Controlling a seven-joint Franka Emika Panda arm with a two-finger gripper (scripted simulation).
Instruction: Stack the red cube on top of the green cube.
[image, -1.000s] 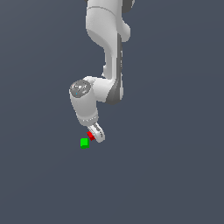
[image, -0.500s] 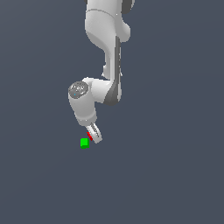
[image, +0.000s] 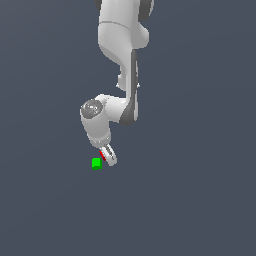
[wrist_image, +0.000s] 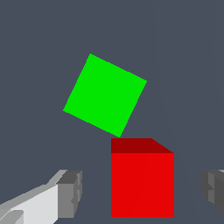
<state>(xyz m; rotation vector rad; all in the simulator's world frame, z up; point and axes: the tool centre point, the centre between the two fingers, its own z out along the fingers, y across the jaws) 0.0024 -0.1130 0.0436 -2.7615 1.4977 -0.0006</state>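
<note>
Wrist view: you see the red cube between the two fingers of the gripper, with clear gaps on both sides, so the jaws stand spread and grasp nothing yet; they straddle the cube, probably so that closing will clamp its side faces. The green cube lies just beside the red cube, rotated against it, one corner nearly at its top edge. In the exterior view the red cube shows only as a sliver at the fingers. Compared with half a second ago, the gripper sits slightly lower around the cube; neither cube has shifted.
</note>
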